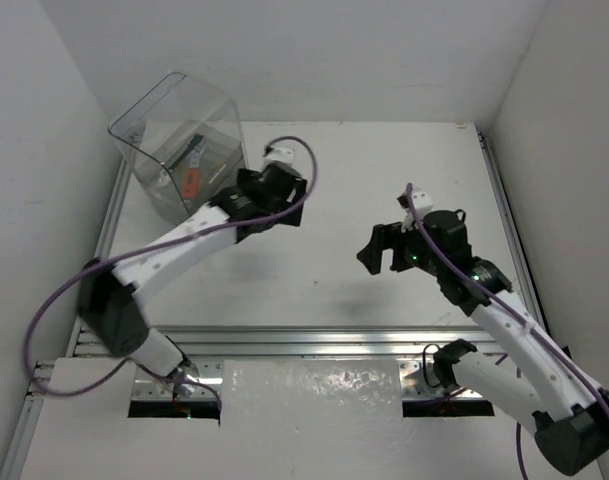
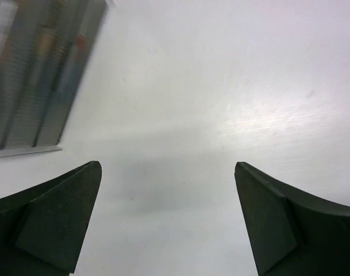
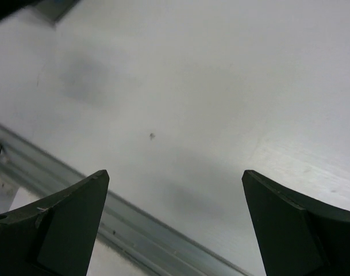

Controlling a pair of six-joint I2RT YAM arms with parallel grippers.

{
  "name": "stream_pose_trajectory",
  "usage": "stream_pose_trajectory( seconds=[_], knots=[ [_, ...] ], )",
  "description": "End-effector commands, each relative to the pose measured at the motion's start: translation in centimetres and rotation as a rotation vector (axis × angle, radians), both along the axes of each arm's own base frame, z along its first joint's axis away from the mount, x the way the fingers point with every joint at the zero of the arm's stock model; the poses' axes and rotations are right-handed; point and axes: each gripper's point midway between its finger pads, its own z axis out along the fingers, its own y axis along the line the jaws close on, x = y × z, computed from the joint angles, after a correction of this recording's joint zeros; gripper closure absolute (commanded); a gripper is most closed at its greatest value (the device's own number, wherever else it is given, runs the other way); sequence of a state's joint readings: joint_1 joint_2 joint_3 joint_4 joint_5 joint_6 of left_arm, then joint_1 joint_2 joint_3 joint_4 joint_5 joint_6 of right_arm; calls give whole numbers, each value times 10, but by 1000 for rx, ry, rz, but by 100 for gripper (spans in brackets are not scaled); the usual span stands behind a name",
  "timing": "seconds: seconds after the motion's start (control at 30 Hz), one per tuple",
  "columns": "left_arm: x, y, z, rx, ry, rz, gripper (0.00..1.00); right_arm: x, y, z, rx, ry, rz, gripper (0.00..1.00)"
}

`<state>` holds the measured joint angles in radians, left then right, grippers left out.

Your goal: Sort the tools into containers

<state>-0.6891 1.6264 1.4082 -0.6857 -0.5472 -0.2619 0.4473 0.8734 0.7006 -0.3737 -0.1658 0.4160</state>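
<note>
Top external view: the clear plastic box (image 1: 179, 140) stands at the far left corner of the tabletop (image 1: 384, 170). The tools (image 1: 189, 165) lie inside it. A red-handled tool (image 1: 191, 181) can be made out through the wall; the rest are too indistinct to name. No tool is visible loose on the tabletop, so the sort appears to be at or near completion.

Left claw (image 1: 275, 193): released, fingers spread wide, nothing between them. It hovers just beside the box on the box's right side. The left wrist view confirms this, with the box wall at the upper left of that view.

Right claw (image 1: 384, 255): released, fingers spread wide, nothing held. It hangs over bare tabletop right of centre, well apart from the box. An aluminium rail (image 3: 134, 233) lies below it in the right wrist view.

Hazards from this state:
- Leftward swing of the left arm. The claw may strike the box wall and shove or tip the box, spilling sorted tools.
- Purple cable (image 1: 312, 170) looping at the left wrist. It may catch the box rim during retraction.
- Lowering the right claw without clearance. A finger may strike the rail.
- Simultaneous inward motion. The two claws may collide at mid-tabletop.
</note>
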Motion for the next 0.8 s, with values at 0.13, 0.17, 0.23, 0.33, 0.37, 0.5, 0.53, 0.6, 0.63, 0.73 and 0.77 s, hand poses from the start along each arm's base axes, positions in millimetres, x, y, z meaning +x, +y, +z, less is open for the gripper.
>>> stream_pose_trajectory(
  seconds=[0.13, 0.17, 0.23, 0.33, 0.37, 0.5, 0.53, 0.6, 0.63, 0.73, 0.77],
  knots=[
    [-46, 94, 109, -384, -370, 248, 0, -10, -77, 70, -208, -158, -256, 1],
    [-53, 113, 100, -366, -373, 289, 0, -13, -83, 73, -223, -155, -273, 1],
    [-74, 136, 111, -382, -430, 323, 0, -20, -94, 75, -263, -137, -301, 1],
    [-99, 166, 107, -334, -467, 387, 0, -26, -95, 77, -247, -149, -304, 1],
    [-109, 176, 107, -334, -492, 416, 0, -28, -95, 76, -245, -149, -302, 1],
    [-130, 197, 104, -362, -582, 475, 0, -30, -99, 70, -249, -154, -315, 1],
    [-131, 197, 100, -375, -591, 475, 0, -30, -97, 70, -240, -158, -308, 1],
    [-136, 198, 105, -413, -615, 478, 0, -29, -96, 64, -249, -148, -305, 1],
    [-138, 200, 105, -416, -615, 485, 0, -28, -97, 61, -257, -138, -308, 1],
    [-142, 203, 107, -434, -635, 495, 0, -26, -97, 58, -260, -132, -316, 1],
    [-144, 203, 109, -447, -645, 492, 0, -26, -98, 58, -259, -134, -319, 1]
  ],
)
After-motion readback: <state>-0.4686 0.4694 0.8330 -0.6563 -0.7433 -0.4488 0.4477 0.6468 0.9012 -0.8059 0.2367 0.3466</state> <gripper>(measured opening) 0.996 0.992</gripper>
